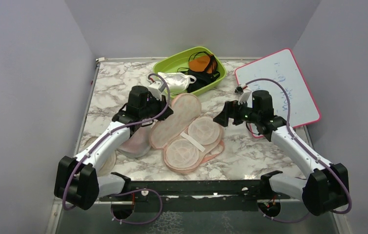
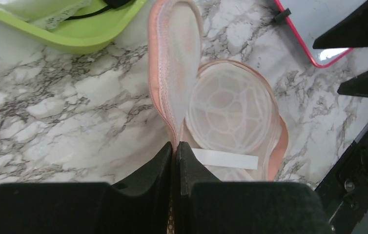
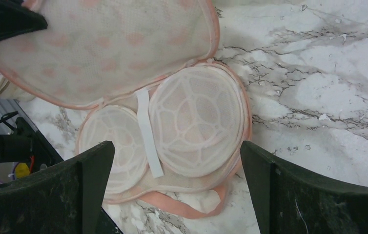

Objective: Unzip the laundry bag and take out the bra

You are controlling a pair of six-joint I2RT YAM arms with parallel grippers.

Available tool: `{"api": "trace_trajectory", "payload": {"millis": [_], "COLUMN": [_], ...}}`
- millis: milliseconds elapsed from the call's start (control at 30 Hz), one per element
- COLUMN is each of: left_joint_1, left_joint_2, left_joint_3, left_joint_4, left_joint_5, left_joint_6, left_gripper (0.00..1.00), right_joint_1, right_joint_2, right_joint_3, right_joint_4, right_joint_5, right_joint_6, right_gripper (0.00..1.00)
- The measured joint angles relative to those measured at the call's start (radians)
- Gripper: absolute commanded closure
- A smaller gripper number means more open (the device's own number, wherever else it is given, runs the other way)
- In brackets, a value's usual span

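The laundry bag (image 1: 192,146) lies unzipped in the middle of the table. Its lid (image 1: 177,119) is folded up to the left. My left gripper (image 1: 165,111) is shut on the lid's pink edge (image 2: 174,68), with its jaws (image 2: 176,146) pressed together on it. Inside the bag show two round white mesh cups (image 3: 196,119) and a white strap (image 3: 145,126). My right gripper (image 1: 221,118) is open and empty just right of the bag, with its fingers (image 3: 99,165) spread over it. The orange bra (image 1: 200,63) lies in the green bin at the back.
The green bin (image 1: 170,66) also holds a shiny white garment (image 1: 177,80) and a black cloth (image 1: 204,78). A pink-framed whiteboard (image 1: 282,87) lies at the right. A whitish mesh pouch (image 1: 135,141) sits under my left arm.
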Motion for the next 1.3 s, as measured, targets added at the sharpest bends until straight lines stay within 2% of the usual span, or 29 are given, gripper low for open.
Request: {"api": "trace_trajectory", "payload": {"millis": [267, 533, 900, 1100, 1233, 1300], "left_joint_1": [-0.144, -0.268, -0.380, -0.451, -0.496, -0.513], "left_joint_2": [-0.087, -0.090, -0.010, 0.037, 0.074, 0.096], "left_joint_3": [-0.101, -0.134, -0.168, -0.214, -0.252, -0.254], "left_joint_4": [0.019, 0.055, 0.156, 0.265, 0.319, 0.330], "left_joint_5": [-0.003, -0.008, -0.013, -0.013, -0.023, -0.032], "left_joint_6": [0.031, 0.025, -0.029, -0.102, -0.146, -0.160], "left_gripper": [1.00, 0.97, 0.95, 0.95, 0.83, 0.71], "right_joint_1": [0.000, 0.000, 0.000, 0.000, 0.000, 0.000], "right_joint_2": [-0.031, -0.068, -0.114, -0.137, -0.142, -0.142], "right_joint_3": [0.000, 0.000, 0.049, 0.075, 0.075, 0.075], "right_joint_4": [0.002, 0.009, -0.008, -0.014, -0.023, -0.030], "right_joint_5": [0.029, 0.074, 0.131, 0.144, 0.144, 0.143], "right_joint_6": [0.006, 0.010, -0.003, -0.013, -0.013, -0.013], "right_gripper": [0.00, 0.00, 0.00, 0.00, 0.00, 0.00]}}
